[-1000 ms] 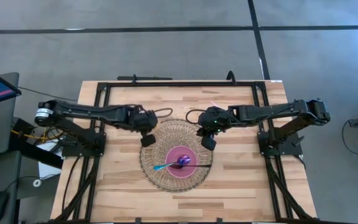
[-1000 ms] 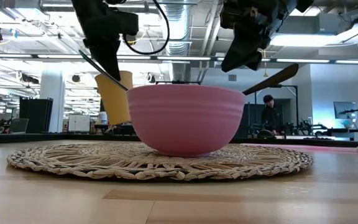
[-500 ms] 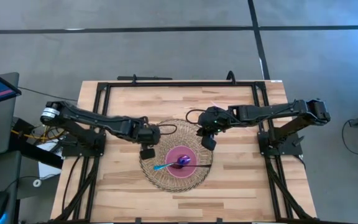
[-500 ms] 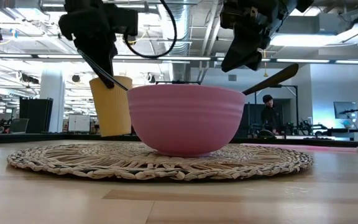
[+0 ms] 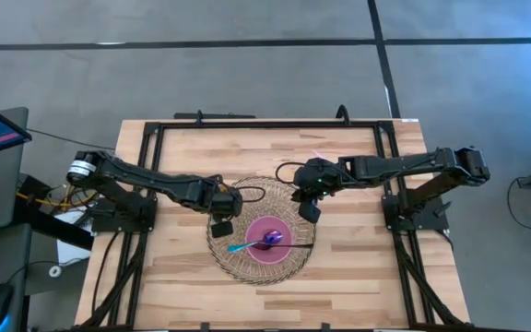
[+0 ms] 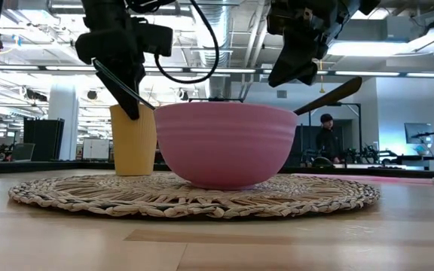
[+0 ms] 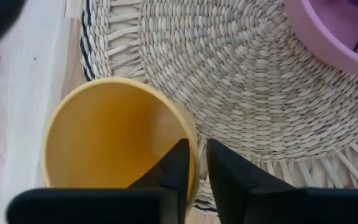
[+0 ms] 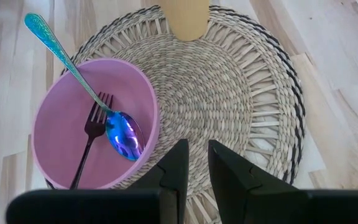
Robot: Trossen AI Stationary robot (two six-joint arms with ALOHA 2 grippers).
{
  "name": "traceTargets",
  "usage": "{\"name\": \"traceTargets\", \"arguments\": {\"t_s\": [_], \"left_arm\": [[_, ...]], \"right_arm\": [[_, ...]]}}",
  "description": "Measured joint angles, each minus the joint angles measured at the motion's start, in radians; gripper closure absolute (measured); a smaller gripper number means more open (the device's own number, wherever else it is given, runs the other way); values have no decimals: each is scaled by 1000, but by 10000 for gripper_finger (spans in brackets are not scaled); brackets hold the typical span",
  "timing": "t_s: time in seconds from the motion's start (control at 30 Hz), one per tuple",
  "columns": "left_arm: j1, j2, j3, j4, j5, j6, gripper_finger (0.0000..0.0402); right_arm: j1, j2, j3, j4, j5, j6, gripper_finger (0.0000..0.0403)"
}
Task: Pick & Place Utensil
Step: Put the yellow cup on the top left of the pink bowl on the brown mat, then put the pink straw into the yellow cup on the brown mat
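Observation:
A yellow cup (image 6: 134, 139) stands upright on the woven mat (image 5: 247, 198), left of the pink bowl (image 5: 268, 238); it also shows in the left wrist view (image 7: 104, 143) and the right wrist view (image 8: 188, 18). My left gripper (image 5: 221, 221) is opening on the cup's rim from above. The bowl holds an iridescent spoon (image 8: 120, 134) with a blue handle and a dark fork (image 8: 92, 143); both handles stick out over the rim. My right gripper (image 5: 309, 210) is part open and empty, above the mat's far right part. My left gripper is letting go of the cup's rim (image 7: 193, 155) on the side toward the bowl, one finger (image 7: 176, 168) inside the cup and one outside. The fingers come from above, pointing down. The cup is upright with its base on the mat near the mat's left edge.
A black metal frame (image 5: 265, 124) runs along the table's far edge and both sides. Bare wood lies near of the mat (image 5: 265, 300). A person (image 6: 326, 135) stands in the room far behind the table.
My left gripper has gone toward the table's near edge and down with the yellow cup. The cup was lifted and tilted; it now stands upright on the mat beside the bowl. My right arm has kept still.

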Motion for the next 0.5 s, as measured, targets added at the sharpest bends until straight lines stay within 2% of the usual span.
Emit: {"name": "traceTargets", "arguments": {"t_s": [0.3, 0.5], "left_arm": [[0, -22, 0, 8, -6, 1, 290], [0, -112, 1, 22, -19, 0, 277]], "right_arm": [[0, 0, 0, 0, 0, 0, 347], [-10, 0, 0, 36, 1, 0, 346]]}}
